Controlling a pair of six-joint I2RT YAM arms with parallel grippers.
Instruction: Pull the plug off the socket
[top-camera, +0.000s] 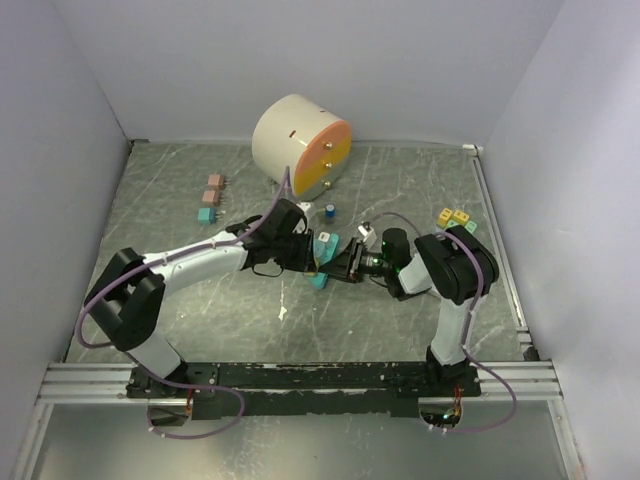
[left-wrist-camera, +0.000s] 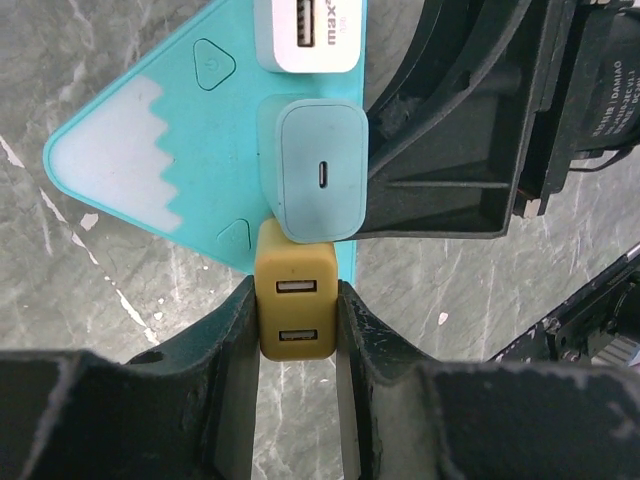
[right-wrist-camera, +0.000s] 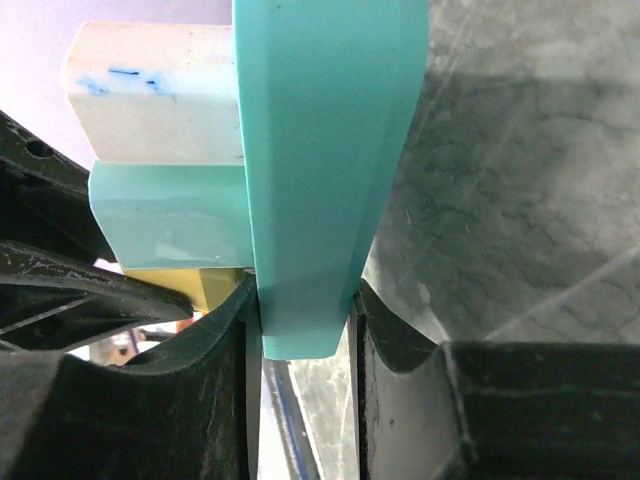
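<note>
Two robot arms meet at the middle of a dark, marble-patterned tabletop (top-camera: 420, 180), their grippers facing each other over one object. That object is the socket (left-wrist-camera: 190, 150), a flat teal block shaped like a mountain, with a white, jagged snow cap at its peak.

The right gripper (right-wrist-camera: 305, 320) holds the socket. In the right wrist view the slab is seen edge-on, and the two black fingers press against its two flat faces at the near end.

Three adapters sit in a row on one face of the socket, each touching the next:
- Farthest from the left arm is a white adapter (left-wrist-camera: 305, 30) with one USB port.
- In the middle is a pale blue-grey adapter (left-wrist-camera: 320, 175) with one small oval port.
- Nearest is the plug (left-wrist-camera: 296, 262), a mustard-yellow cube with two USB ports.

The left gripper (left-wrist-camera: 295, 300) is closed narrowly on this yellow plug, with one black finger flat against each of its sides. The plug sits against the socket's face, right at the edge of the teal slab. I cannot tell whether the socket touches the tabletop.

In the overhead view, a large cream cylinder (top-camera: 300, 145) with an orange end face lies on its side near the back wall. Small pink blocks (top-camera: 214, 186) and a teal block (top-camera: 207, 215) lie toward the left rear. A small blue item (top-camera: 329, 210) sits just behind the grippers. Small yellow blocks (top-camera: 453, 215) lie to the right, near the right arm.
</note>
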